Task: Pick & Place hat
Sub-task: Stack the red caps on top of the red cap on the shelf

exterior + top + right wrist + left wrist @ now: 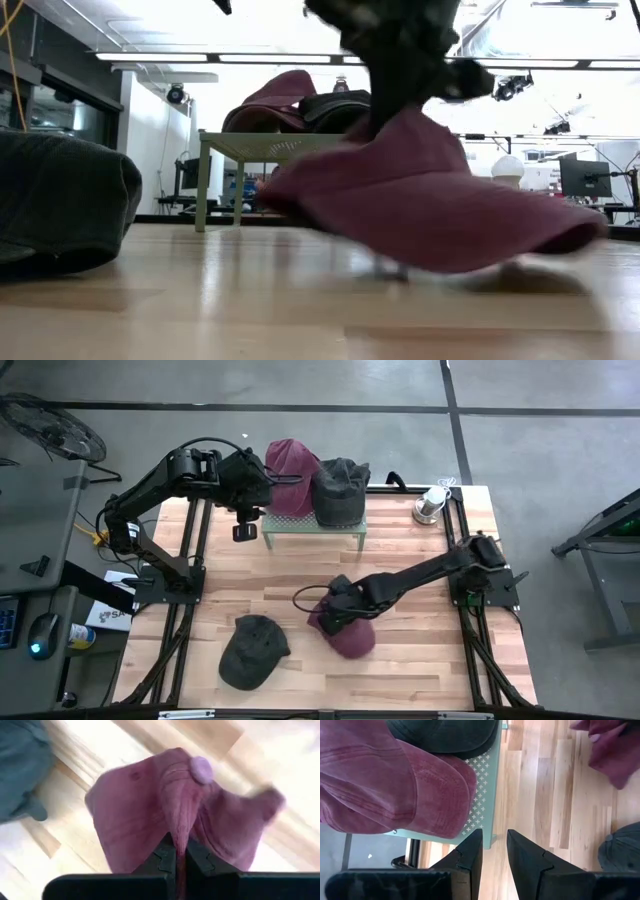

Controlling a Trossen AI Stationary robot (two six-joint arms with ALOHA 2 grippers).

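Evidently soft and light, the maroon cap (150, 815) bunches where the right claw (179, 851) clamps its crown, near the green stand (312, 523).

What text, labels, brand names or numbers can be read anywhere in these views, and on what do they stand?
None can be read.
White box beside the table's left edge, high view: dark print, too small to read.
Monitor in the room behind, low view: nothing legible on it.
Maroon cap in the right gripper, dark cap on the table, and the two caps on the green stand: no lettering visible.
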